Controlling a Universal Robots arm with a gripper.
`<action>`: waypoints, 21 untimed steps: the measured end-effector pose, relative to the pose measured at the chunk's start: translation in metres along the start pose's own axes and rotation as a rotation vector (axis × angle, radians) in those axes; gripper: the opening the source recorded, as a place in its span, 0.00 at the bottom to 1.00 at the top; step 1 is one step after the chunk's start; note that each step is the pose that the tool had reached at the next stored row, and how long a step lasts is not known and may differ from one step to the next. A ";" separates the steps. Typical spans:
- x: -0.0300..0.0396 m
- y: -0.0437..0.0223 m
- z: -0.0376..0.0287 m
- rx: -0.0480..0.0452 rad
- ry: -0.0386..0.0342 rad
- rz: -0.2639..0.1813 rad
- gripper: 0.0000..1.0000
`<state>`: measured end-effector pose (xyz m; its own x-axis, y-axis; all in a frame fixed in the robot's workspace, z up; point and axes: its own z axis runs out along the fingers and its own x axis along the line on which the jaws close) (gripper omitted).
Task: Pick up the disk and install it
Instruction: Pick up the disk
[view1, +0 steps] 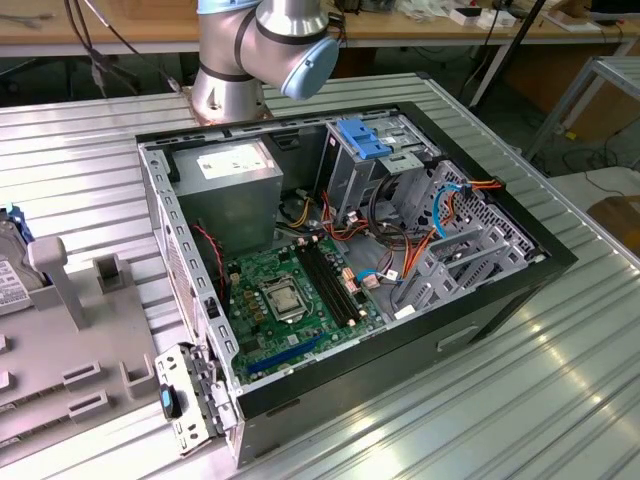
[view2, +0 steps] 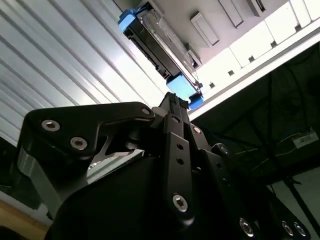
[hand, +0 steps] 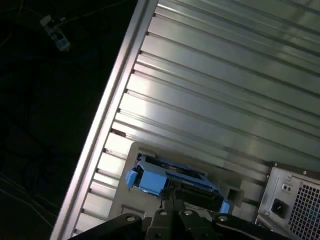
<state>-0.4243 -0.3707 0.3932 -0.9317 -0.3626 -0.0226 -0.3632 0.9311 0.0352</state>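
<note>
**A:** At the table's edge on the exterior view's left, the disk (view1: 8, 272) stands on its side in a grey holder (view1: 60, 330). Blue plastic shows at its ends.

**B:** And the gripper?

**A:** In both wrist views the gripper (hand: 170, 196) points at the disk's upper edge. I cannot tell whether it touches the disk; the jaws are shut, with nothing between them. I see nothing lifted clear of the holder.

**B:** So what worries you?

**A:** The blue rails. I judge them to be thin plastic. A grip that lands on one instead of the body could flex it, and the disk could tip or drop. A crooked pull could also jam the disk in the holder's slot and drag the holder across the table (view1: 560, 400).

**B:** Further right?

**A:** The open computer case (view1: 520, 295) lies mid-table, well apart from the disk. Its wall on the holder's side stands up between the two, so a low carry could knock the disk against it.

**B:** And inside?

**A:** A metal cage with a blue latch (view1: 365, 138) sits by the case's far wall. To its right, orange and blue cables (view1: 455, 210) loop over the bays. My guess is that a disk pushed in crooked could catch or pinch them.
</note>
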 end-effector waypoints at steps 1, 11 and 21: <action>0.0000 0.0000 0.0000 -0.0002 0.0010 -0.024 0.11; 0.0001 0.0000 0.0001 -0.0029 0.0144 -0.349 0.11; 0.0002 0.0000 0.0001 -0.0020 0.0262 -0.593 0.11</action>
<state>-0.4245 -0.3707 0.3931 -0.5692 -0.8221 -0.0144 -0.8221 0.5688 0.0259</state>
